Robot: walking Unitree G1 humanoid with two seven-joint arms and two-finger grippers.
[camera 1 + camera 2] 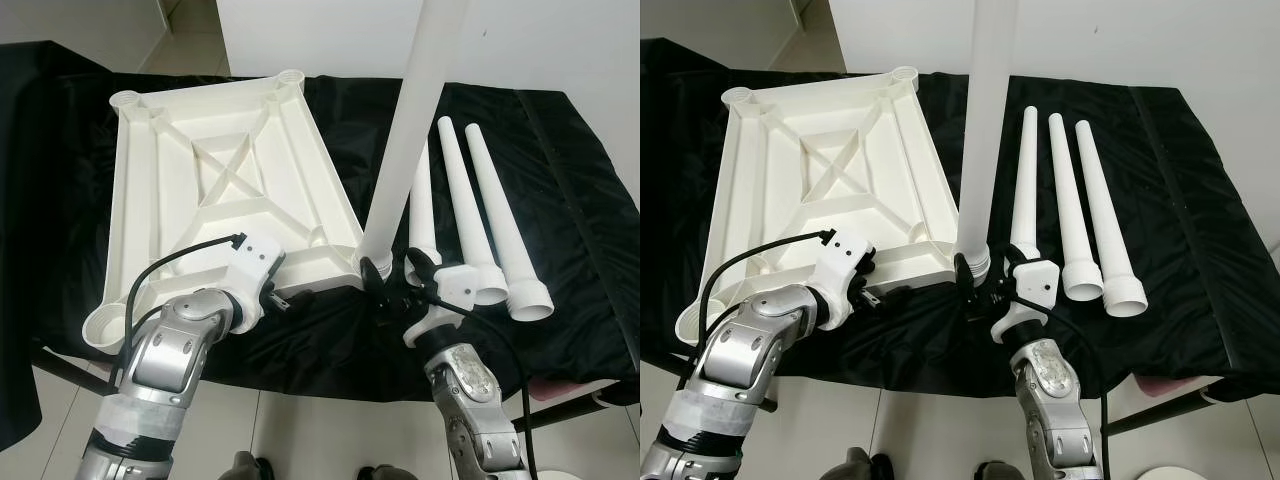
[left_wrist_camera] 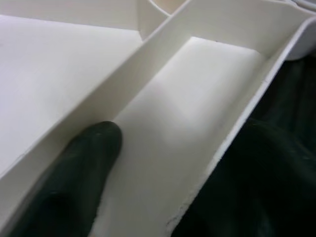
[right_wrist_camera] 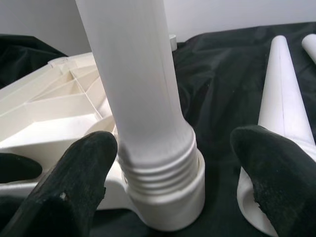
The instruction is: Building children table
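- A white plastic tabletop [image 1: 830, 180] lies upside down on a black cloth [image 1: 1180, 200], ribbed underside up, toward the cloth's left side.
- A round leg socket [image 1: 902, 75] sits at the tabletop's far right corner, another [image 1: 738, 96] at its far left corner.
- One white table leg [image 1: 985, 130] stands upright at the tabletop's near right corner, its threaded end down in that corner.
- The right gripper [image 1: 985, 280] sits at the base of this leg, its black fingers spread on either side of it.
- The left gripper [image 1: 880, 290] reaches to the tabletop's near edge; a black finger is down in the channel along that edge.
- Three more tapered legs [image 1: 1080, 210] lie side by side on the cloth right of the tabletop, wide ends toward the near edge.
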